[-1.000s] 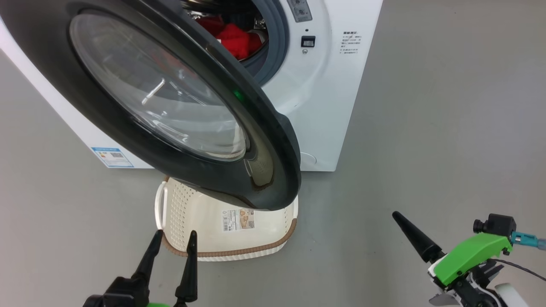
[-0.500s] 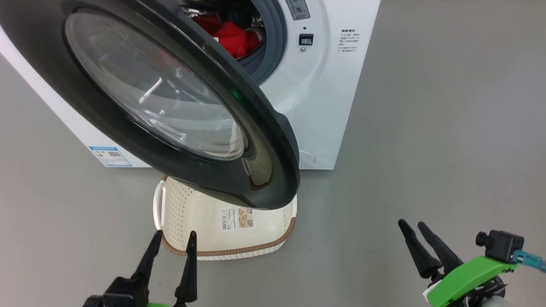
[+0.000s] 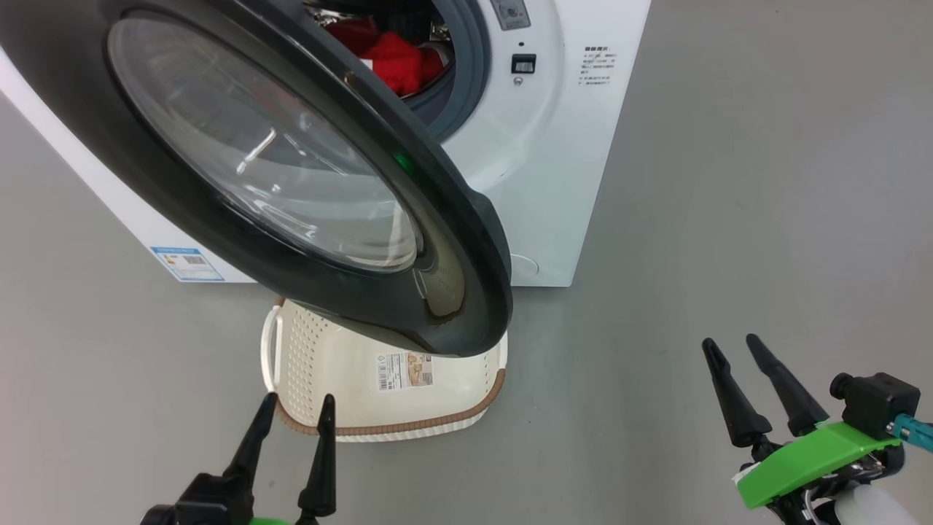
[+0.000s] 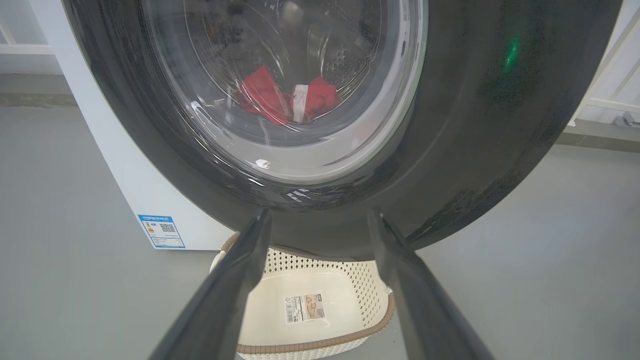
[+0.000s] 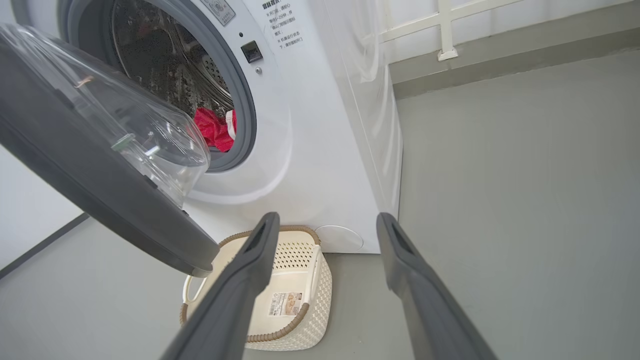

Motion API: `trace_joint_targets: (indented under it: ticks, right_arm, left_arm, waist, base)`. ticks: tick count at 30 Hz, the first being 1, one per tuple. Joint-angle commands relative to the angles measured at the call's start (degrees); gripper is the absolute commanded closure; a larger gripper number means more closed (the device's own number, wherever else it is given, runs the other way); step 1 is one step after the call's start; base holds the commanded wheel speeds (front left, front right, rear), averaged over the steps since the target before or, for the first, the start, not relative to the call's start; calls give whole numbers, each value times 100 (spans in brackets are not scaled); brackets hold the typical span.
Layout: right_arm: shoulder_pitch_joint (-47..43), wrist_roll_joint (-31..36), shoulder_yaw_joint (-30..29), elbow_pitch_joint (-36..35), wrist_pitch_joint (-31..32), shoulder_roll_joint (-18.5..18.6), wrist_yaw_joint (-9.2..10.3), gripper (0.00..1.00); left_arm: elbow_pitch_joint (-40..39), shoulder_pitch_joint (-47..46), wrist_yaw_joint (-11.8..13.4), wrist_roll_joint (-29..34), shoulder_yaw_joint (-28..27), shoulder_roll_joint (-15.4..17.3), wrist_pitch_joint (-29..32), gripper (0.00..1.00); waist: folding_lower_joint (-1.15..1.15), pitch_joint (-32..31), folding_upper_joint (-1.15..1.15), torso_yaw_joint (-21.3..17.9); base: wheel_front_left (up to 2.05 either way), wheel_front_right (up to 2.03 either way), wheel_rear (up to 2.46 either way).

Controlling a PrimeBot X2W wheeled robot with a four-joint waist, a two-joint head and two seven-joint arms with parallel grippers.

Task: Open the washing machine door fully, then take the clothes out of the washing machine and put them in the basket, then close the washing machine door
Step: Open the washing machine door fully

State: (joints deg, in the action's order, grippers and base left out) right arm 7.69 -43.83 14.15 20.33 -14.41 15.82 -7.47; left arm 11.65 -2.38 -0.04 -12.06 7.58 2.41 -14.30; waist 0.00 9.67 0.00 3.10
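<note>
Some of the basket (image 3: 306, 354) behind the door (image 3: 270, 168)

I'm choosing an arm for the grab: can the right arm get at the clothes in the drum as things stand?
Probably yes: the right gripper is open and empty, and the washing machine door stands to one side, leaving the clothes exposed to it.

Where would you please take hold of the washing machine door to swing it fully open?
Probably its free edge: the washing machine door stands ajar, hinged toward the left, so the black rim's lower right end hangs clear above the basket. Come from the right with the open right gripper, jaws across the rim's thickness.
</note>
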Motion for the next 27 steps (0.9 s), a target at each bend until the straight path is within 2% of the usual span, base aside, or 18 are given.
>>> trace_joint_targets:
  ticks: [1,8,12,20,27]
  right_arm:
    - [-122,235,-26,-204,-58,39,-2,0]
    - [-516,1551,-809,-850,-58,-374,-2,0]
    - [-755,2012,-1141,-1157,-58,-651,-2,0]
    - [-1157,2425,-1446,-1288,-59,-1004,-2,0]
    - [-1197,2504,-1523,-1241,-59,-1105,-2,0]
  left_arm:
    - [-134,-109,0,6,-187,47,-70,0]
    - [-162,-122,5,25,-158,47,-70,0]
    - [-192,-121,17,36,-170,47,-70,0]
    - [-258,-58,22,53,-189,47,-70,0]
    - [-284,-41,12,61,-173,47,-70,0]
  waist:
    - [0,0,0,-2]
    - [0,2,0,30]
    - [0,-4,0,42]
    - [0,-42,0,44]
    - [0,-25,0,26]
  base:
    - [0,0,0]
    - [0,0,0]
    - [0,0,0]
    - [0,0,0]
    - [0,0,0]
